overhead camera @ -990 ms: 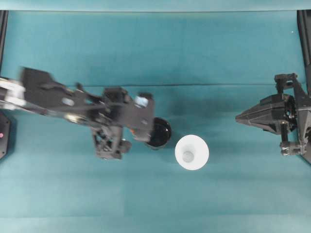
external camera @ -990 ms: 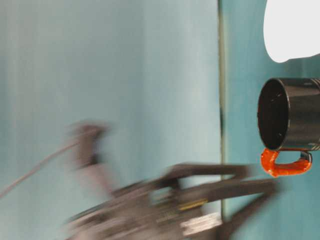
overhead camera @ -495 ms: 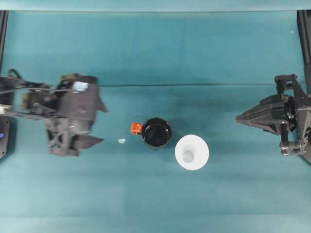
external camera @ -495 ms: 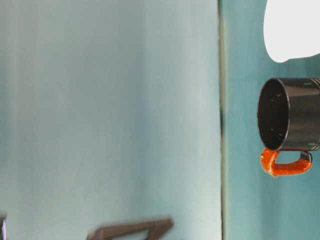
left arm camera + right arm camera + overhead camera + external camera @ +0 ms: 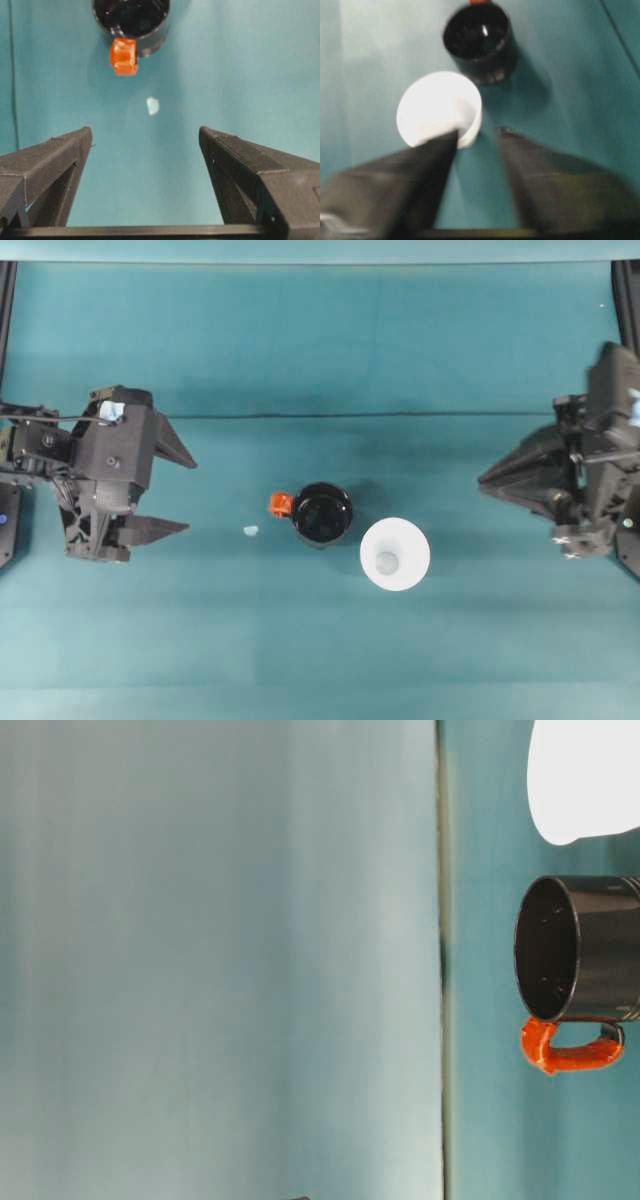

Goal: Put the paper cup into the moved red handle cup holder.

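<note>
Table (image 5: 320,340): a teal surface carrying everything; the two task things stand near its middle, with both arms well apart from them at the sides.

Left end effector (image 5: 175,490): at the left side of the overhead view, jaws spread wide and holding nothing; its wrist camera looks between the open fingers (image 5: 55,155) toward the holder.

Right end effector (image 5: 487,480): at the right side, pointing toward the middle. Its wrist view is blurred; the jaws look parted with nothing between them, aimed at the cup.

Paper cup (image 5: 395,553): white, standing mouth up on the table just beside the holder on its right and a little nearer the front edge, not yet inside it. Whether the two touch I cannot tell.

Red handle cup holder (image 5: 322,514): black, upright and hollow, its orange-red handle (image 5: 280,503) pointing toward the left arm.

Scrap (image 5: 250,531): a small pale fleck on the table left of the handle.

Risk: the cup is thin and tapered, so a hard squeeze would likely crush its rim, and a loose one let it slip. It sits so near the holder that a finger coming in on that side may knock the holder over or push it off. A tilted cup may catch on the holder's rim.

Change: half a second ago the left end effector was nearer the middle; it has drawn back. The right arm has begun to stir. Cup and holder have not moved.
</note>
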Motion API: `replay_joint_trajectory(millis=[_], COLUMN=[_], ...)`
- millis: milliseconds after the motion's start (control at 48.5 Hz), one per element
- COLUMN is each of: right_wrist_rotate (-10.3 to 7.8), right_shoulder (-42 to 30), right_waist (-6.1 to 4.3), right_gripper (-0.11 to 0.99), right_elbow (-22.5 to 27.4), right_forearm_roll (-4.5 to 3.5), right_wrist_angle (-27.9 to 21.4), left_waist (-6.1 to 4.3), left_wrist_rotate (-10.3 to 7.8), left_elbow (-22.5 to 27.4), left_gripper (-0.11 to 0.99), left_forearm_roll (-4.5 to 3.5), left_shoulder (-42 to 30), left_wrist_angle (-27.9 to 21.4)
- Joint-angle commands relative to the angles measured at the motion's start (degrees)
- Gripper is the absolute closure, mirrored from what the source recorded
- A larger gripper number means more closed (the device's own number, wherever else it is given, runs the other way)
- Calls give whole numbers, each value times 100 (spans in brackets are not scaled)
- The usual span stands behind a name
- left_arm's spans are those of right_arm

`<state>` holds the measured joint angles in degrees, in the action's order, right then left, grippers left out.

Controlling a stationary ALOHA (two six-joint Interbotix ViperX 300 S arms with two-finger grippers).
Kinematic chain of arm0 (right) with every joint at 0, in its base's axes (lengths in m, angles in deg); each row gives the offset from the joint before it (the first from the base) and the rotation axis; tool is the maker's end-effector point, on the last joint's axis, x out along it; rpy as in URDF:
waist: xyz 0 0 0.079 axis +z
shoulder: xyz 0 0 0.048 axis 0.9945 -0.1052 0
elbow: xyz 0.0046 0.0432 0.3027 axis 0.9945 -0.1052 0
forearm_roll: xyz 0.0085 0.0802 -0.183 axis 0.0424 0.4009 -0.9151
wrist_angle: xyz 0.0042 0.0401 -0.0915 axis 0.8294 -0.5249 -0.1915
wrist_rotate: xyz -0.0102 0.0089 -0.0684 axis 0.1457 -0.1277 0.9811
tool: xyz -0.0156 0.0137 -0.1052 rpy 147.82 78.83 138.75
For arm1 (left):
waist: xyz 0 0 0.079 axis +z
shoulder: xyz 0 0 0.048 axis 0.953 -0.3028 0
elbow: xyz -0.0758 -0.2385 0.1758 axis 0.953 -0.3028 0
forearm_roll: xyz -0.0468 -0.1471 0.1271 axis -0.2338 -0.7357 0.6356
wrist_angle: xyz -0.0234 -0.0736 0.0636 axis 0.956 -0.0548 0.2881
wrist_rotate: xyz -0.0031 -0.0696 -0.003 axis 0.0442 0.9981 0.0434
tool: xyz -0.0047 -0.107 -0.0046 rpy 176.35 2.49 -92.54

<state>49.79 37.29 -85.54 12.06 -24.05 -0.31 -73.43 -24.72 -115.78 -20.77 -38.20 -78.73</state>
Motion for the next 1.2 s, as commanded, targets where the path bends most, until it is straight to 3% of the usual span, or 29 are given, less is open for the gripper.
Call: replay_joint_trajectory(millis=[0,165,248,578,867,1176], right_wrist_rotate=[-185,-299,-325,-360,-431,-668], right_shoulder=[-185,-729,-1037,-2593,-3630,-3841], right_waist=[-26,-9,-9,9,193,79], right_gripper=[62,15,-2,0,0,2], right_elbow=[334,589,773,1705,1846,1854], right_forearm_roll=[18,18,18,18,18,0], right_wrist_angle=[-220,-624,-747,-826,-765,-624], left_waist=[-9,-9,-9,-9,-9,-9], left_wrist_rotate=[9,9,9,18,26,26], left_elbow=[70,44,0,-114,-176,-211], left_gripper=[-7,-7,-7,-7,-7,-7], left_forearm_roll=[9,18,9,9,9,9], left_shoulder=[70,88,114,229,229,202], left_wrist_angle=[18,18,18,18,18,26])
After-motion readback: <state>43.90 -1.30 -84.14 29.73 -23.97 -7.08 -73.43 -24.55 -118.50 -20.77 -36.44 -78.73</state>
